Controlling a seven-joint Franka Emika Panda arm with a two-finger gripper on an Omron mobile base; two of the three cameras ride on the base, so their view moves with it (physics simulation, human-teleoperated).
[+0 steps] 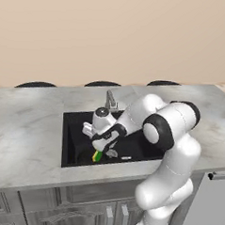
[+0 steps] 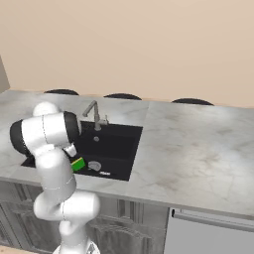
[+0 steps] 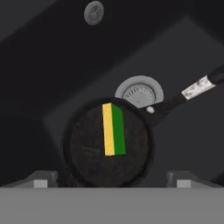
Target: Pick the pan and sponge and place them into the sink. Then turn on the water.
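Gripper: the gripper (image 3: pixel 112 181) hangs over the sink with its jaws wide apart and nothing between them; the two finger tips (image 3: pixel 41 180) show at 7 and 5 o'clock of the hand view.
Sponge: the sponge (image 3: pixel 113 129) lies inside the pan, just beyond the gripper, at the centre of the hand view; it rests on its edge, so the yellow layer and the green layer show side by side. In the left base view its green and yellow corner (image 1: pixel 97 156) shows under the hand.
Pan: the pan (image 3: pixel 87 151) sits on the sink floor, its rim touching the drain at 12 o'clock; the handle (image 3: pixel 192 89) runs toward 2 o'clock.
Drain: the round silver drain (image 3: pixel 141 92) is partly covered by the pan rim.
Sink: the sink (image 1: pixel 75 140) is set in the bench (image 1: pixel 28 128).
Faucet: the faucet (image 2: pixel 94 115) stands at the far edge of the sink.
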